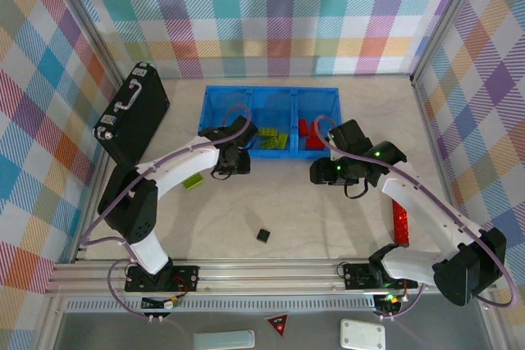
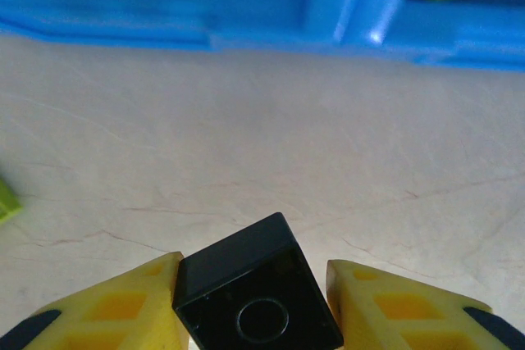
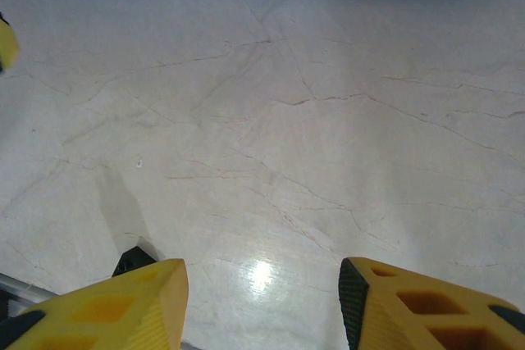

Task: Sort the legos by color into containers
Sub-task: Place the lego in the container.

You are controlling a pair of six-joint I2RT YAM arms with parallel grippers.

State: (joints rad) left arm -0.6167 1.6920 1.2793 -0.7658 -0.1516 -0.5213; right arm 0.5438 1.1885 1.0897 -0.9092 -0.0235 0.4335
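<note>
Delivery was the step in hand, by my reading. Toward the far left corner of the surface lay the case (image 1: pixel 131 112), well apart from the work. The left hand (image 2: pixel 254 266) pinched a black cube (image 2: pixel 258 294) just short of the near rim of the tray (image 1: pixel 223 116), which sat at the middle of the far edge. The tray's left compartment looked bare, the middle one held green bricks (image 1: pixel 273 138) and the right one held red bricks (image 1: pixel 310 133). So the cube probably belonged in the left compartment.

The next move would call for a lift over the near rim and a short reach toward the far edge and a little left. The release should be low enough that the cube would not bounce out. That rim was the one edge to clear, and a low pass could knock the cube against it.

Two pieces lay unsorted: a green brick (image 1: pixel 193 181) left of centre and a second cube (image 1: pixel 263 235) toward the middle of the near edge; a long glittery red object lay near the right edge. The right hand (image 3: pixel 261 275) was spread with nothing between its fingers. It hung over bare surface near the tray's right end, apart from the left hand. The middle of the surface offered open room, and the left hand's path to the left compartment looked free.
</note>
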